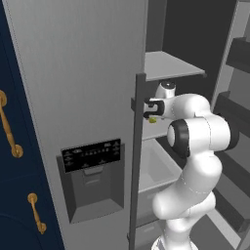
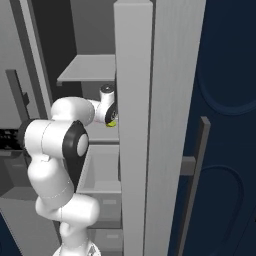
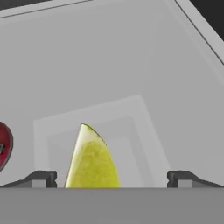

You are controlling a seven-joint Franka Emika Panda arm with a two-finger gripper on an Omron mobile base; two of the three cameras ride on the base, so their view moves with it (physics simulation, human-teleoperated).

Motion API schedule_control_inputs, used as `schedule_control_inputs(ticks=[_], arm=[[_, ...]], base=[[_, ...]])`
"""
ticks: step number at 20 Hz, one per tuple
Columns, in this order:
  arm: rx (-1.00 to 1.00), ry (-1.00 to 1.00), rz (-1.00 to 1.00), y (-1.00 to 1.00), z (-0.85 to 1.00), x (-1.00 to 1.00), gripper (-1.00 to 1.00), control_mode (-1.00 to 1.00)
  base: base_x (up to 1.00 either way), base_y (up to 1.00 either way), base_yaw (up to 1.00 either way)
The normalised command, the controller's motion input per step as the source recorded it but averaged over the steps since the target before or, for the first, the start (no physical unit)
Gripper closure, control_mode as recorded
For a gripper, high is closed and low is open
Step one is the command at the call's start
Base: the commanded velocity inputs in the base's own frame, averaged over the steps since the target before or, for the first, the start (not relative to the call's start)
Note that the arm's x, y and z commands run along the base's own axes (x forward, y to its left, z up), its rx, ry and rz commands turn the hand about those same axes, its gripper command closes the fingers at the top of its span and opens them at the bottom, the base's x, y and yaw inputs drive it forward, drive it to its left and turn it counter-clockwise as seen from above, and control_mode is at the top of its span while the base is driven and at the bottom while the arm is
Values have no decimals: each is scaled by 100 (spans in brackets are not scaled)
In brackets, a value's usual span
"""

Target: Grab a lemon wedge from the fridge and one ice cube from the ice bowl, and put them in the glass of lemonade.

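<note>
**kitchenbot_fan:** Yellow-green is just a small patch in the hand view. The lemon wedge (image 3: 92,159) sits on the pale fridge shelf (image 3: 144,78), point up, right between the two finger tips and a bit closer to one of them. The gripper (image 3: 112,178) has its jaws spread wide apart, with nothing clamped. There's daylight on both sides of the wedge, so I'd say it isn't touching either finger.

**panda_watcher:** Agreed. From the left base view the arm reaches into the open fridge (image 1: 78,73), past the edge of the door with the black dispenser panel (image 1: 92,155), and the gripper (image 1: 152,111) hangs just over a tiny yellow speck, the wedge (image 1: 153,119), on the middle shelf. The right base view has the same thing from the other side, wedge (image 2: 111,123) right at the hand. What's that red thing at the edge of the hand view?

**kitchenbot_fan:** Some red object (image 3: 4,144), cut off by the frame, can't tell what. Sits well apart from the wedge, so probably not in the way.

**panda_watcher:** So progress-wise: fridge is open, hand is lined up, but nothing's grabbed. My guess is closing on the wedge comes next. Then carrying it to the lemonade, plus the whole ice cube bit, is all left to do. Early days.
</note>
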Motion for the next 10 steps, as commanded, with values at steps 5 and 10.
schedule_control_inputs(ticks=[5, 10], arm=[[4, 0, -3, 0, -37, -8, -100, -100], [7, 0, -5, 0, -16, -19, -100, -100]], base=[[0, 0, 0], [0, 0, 0]])
